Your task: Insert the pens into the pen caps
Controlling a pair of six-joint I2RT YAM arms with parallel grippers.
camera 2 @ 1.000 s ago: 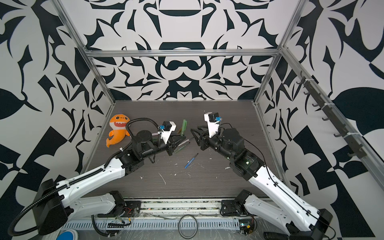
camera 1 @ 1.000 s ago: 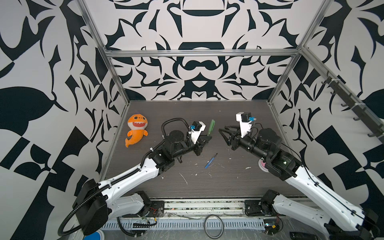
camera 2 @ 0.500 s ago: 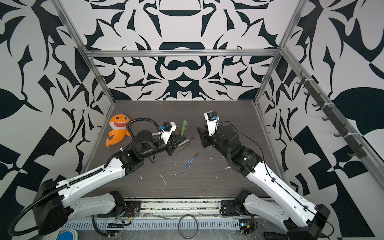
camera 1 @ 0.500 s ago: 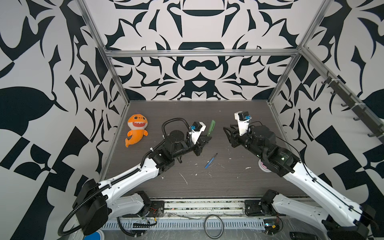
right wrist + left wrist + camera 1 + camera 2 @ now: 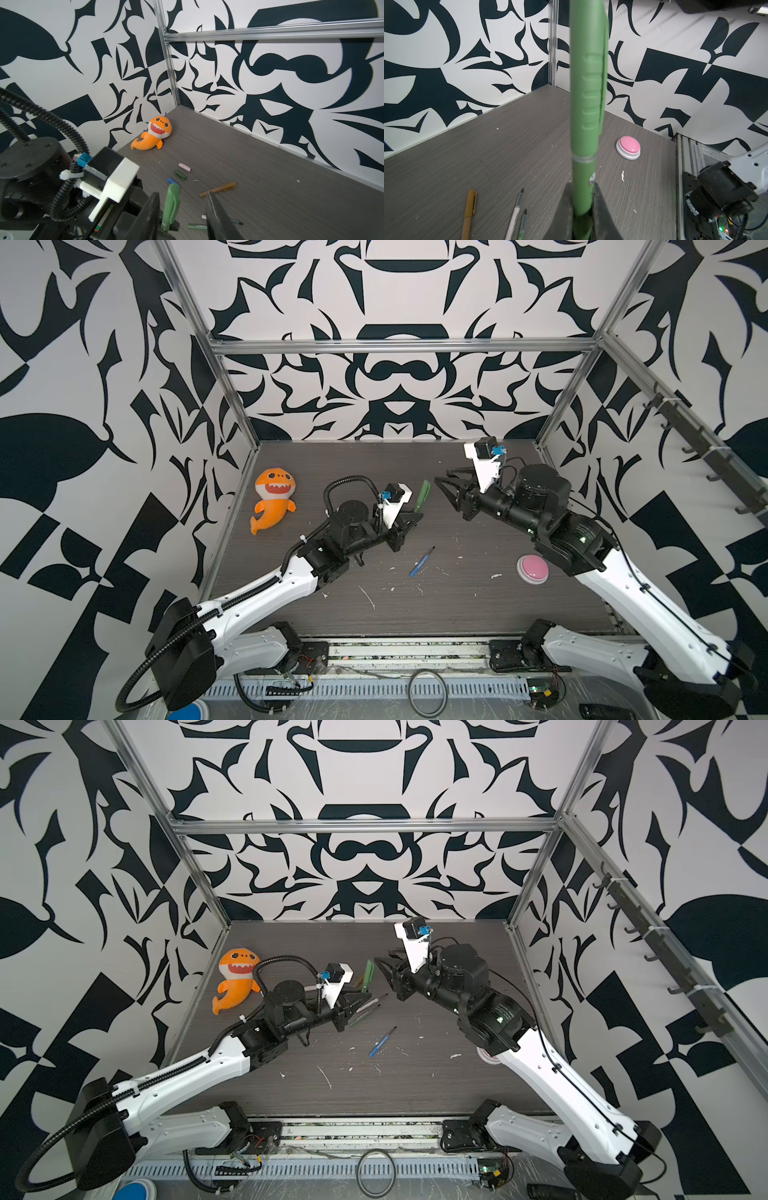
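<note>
Green plastic pen, cap on, held near-upright well clear of the shark plush; left end effector clamped on its lower barrel. Right end effector open, just beside the cap end. Looks light, stiff, slick: grip cap mid-length, square-on.

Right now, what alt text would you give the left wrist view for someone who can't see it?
The left gripper is shut on a capped green pen that fills the middle of the frame. On the table behind lie a pink button, a capped orange-brown pen, an uncapped white pen and an uncapped dark-green pen.
</note>
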